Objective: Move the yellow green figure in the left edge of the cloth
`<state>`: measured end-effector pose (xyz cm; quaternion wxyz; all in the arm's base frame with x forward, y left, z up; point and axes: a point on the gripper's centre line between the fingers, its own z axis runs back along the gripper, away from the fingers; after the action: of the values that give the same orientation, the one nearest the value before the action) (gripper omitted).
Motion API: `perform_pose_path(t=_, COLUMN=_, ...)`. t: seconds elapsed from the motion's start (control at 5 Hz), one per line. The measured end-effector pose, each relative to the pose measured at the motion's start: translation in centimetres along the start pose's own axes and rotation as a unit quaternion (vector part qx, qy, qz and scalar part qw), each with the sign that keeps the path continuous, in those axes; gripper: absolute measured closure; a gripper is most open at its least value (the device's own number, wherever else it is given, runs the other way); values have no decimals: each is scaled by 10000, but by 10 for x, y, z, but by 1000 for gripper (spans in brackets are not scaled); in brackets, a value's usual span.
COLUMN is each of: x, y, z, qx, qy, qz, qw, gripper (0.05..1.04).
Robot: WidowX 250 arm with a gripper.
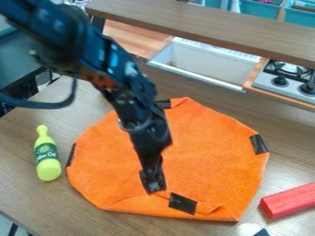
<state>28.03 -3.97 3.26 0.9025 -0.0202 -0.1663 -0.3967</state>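
1 red block (288,200) sits right of the orange cloth (215,152); 1 white sink (206,62) and 1 stove (285,83) are beyond it. 4 black patches (183,203) mark its edges. The gripper (153,183) hangs over its near part, opening and hold unclear. 1 yellow-green bottle (47,156) is left of the cloth, neck toward the view's top, long axis nearly vertical in view.

Yellow-green bottle-shaped figure (49,169) with dark-green label, neck pointing toward twelve o'clock, roundish orange fabric cloth (203,161) lying spread at its three
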Motion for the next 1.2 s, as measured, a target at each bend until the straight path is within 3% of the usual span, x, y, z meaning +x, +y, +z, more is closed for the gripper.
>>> perform_pose_path(t=0.2, x=-18, y=18, z=18, qx=279, qy=-312, qz=1293, qw=9907, gripper=84)
perform_pose_path(t=0.4, x=-32, y=28, z=24, qx=273, qy=-397, qz=2328, qw=9713, gripper=84)
perform_pose_path(t=0.6, x=-54, y=40, z=30, qx=232, qy=-403, qz=3413, qw=9388, gripper=84)
perform_pose_path(t=0.8, x=-75, y=50, z=35, qx=482, qy=-219, qz=4258, qw=9033, gripper=84)
perform_pose_path(t=1.0, x=-95, y=48, z=39, qx=748, qy=290, qz=5174, qw=8520, gripper=84)
perform_pose_path(t=1.2, x=-109, y=50, z=48, qx=1132, qy=608, qz=5576, qw=8201, gripper=83)
